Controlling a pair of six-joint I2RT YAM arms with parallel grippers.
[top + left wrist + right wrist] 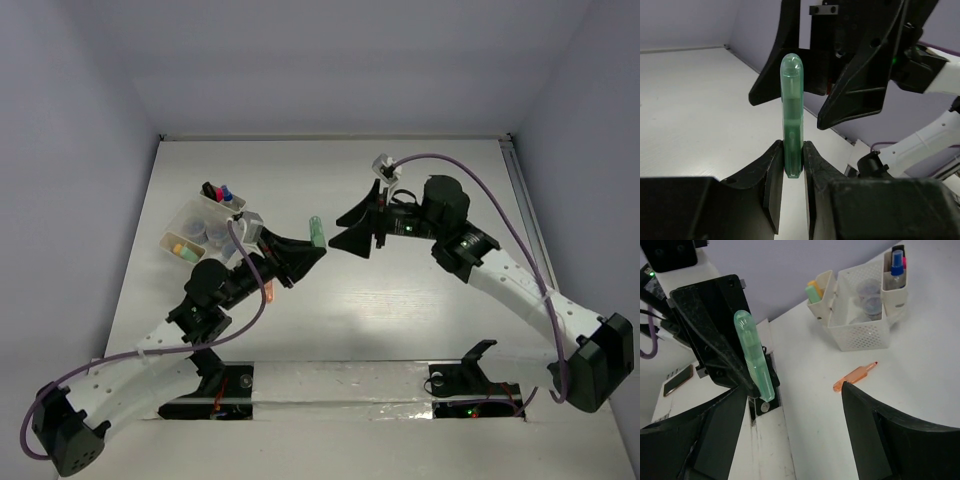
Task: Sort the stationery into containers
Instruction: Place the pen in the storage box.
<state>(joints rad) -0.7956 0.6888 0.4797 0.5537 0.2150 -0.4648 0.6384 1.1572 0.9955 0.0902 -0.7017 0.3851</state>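
My left gripper (792,160) is shut on the lower end of a pale green marker (791,100), which stands up out of the jaws. In the top view this marker (316,232) sits between the left gripper (312,252) and the right gripper (345,228). The right gripper (792,390) is open wide, facing the marker (754,355) without touching it. An orange marker (855,376) lies on the table; in the top view it (268,292) lies beside the left arm. The containers (860,337) hold two clear jars (867,300), a small blue-topped spray bottle and stubby green and orange pieces (814,290).
The containers (178,228) stand at the left of the table behind the left arm. The right arm's fingers (855,95) fill the space just behind the held marker in the left wrist view. White walls enclose the table on three sides.
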